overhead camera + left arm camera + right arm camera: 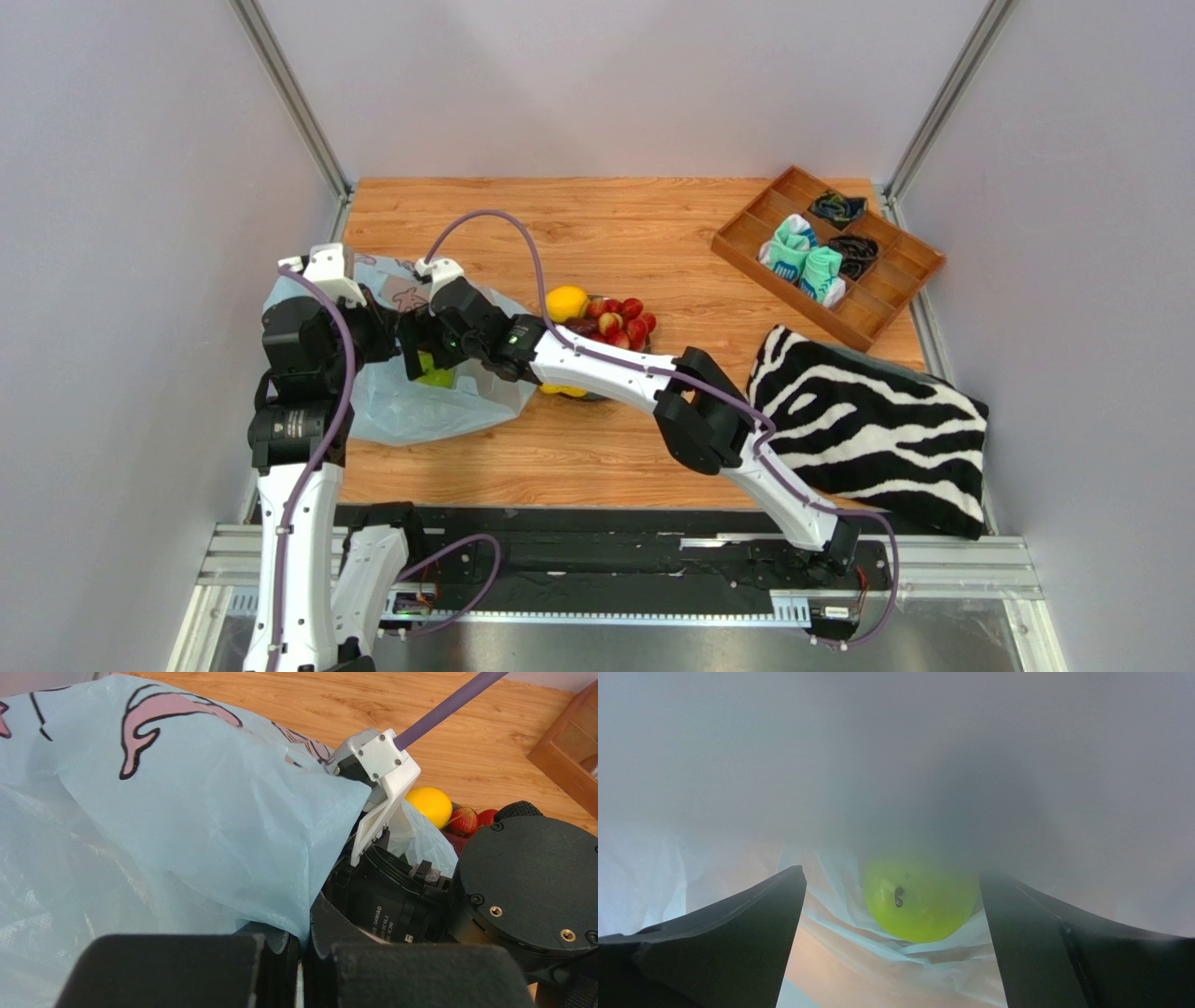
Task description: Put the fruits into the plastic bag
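pale grey walls around a wooden table [617,448]. at its left side, a translucent pale blue plastic bag [407,406], crumpled, printed with pink cartoon shapes. left claw [302,952] pressed together on a fold of the bag's film, pinching that edge. right claw [892,876] inside the bag's mouth, fingers spread wide, gripping nothing. between and just beyond those fingers, a bright green apple [920,899], resting on creased film deep in the bag, apart from both fingers; from above, only a green patch showing through the plastic beside the right wrist. near the middle of the table, outside the bag: a lemon [567,303], small red fruits [627,319] bunched just to its right, and a yellow fruit [564,389] half hidden under the right arm, kind not clear. at the right edge, a zebra-striped cloth [870,427], lying flat. behind it, set at an angle, a wooden tray [905,262] with compartments, folded socks [802,259] in several of them.
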`<action>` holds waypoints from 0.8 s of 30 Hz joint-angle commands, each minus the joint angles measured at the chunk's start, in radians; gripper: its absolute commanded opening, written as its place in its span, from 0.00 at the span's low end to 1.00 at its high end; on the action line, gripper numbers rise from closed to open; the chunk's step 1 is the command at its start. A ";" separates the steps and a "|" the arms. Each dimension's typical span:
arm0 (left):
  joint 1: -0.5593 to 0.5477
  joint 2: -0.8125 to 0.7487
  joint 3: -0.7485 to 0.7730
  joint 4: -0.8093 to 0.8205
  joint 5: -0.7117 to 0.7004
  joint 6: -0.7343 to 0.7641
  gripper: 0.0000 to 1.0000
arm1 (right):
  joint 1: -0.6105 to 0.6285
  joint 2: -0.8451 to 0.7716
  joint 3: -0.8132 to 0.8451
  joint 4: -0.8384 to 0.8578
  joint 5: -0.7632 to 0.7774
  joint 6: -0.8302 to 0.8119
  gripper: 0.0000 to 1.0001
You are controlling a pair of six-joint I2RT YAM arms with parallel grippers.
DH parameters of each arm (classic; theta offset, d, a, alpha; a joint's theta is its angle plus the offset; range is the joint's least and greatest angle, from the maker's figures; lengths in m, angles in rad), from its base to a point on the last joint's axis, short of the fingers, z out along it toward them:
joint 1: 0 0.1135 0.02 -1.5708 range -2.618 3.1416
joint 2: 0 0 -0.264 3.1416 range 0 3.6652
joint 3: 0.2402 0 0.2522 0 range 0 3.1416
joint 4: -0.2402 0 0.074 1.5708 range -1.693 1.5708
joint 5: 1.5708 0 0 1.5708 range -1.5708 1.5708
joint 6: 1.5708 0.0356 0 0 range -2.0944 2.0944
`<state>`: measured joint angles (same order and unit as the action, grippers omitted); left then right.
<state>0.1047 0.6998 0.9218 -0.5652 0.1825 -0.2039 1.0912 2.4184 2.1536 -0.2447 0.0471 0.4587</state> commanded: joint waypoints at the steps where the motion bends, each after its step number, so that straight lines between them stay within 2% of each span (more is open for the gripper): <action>1: -0.002 0.000 0.008 0.025 0.015 -0.017 0.00 | 0.009 -0.039 0.022 0.041 -0.026 -0.008 1.00; 7: -0.002 0.001 0.008 0.024 0.012 -0.017 0.00 | 0.007 -0.166 -0.130 0.132 -0.032 -0.008 1.00; 12: -0.002 0.001 0.009 0.022 -0.001 -0.017 0.00 | 0.007 -0.352 -0.303 0.174 -0.027 -0.034 0.98; 21: -0.002 -0.003 0.009 0.014 -0.028 -0.015 0.00 | 0.007 -0.637 -0.699 0.168 0.131 -0.071 0.96; 24: -0.002 -0.002 0.009 0.014 -0.031 -0.015 0.00 | 0.007 -0.665 -0.722 0.109 0.209 -0.095 0.96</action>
<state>0.1047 0.7017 0.9218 -0.5652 0.1627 -0.2043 1.0927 1.7840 1.4761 -0.1062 0.1318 0.4072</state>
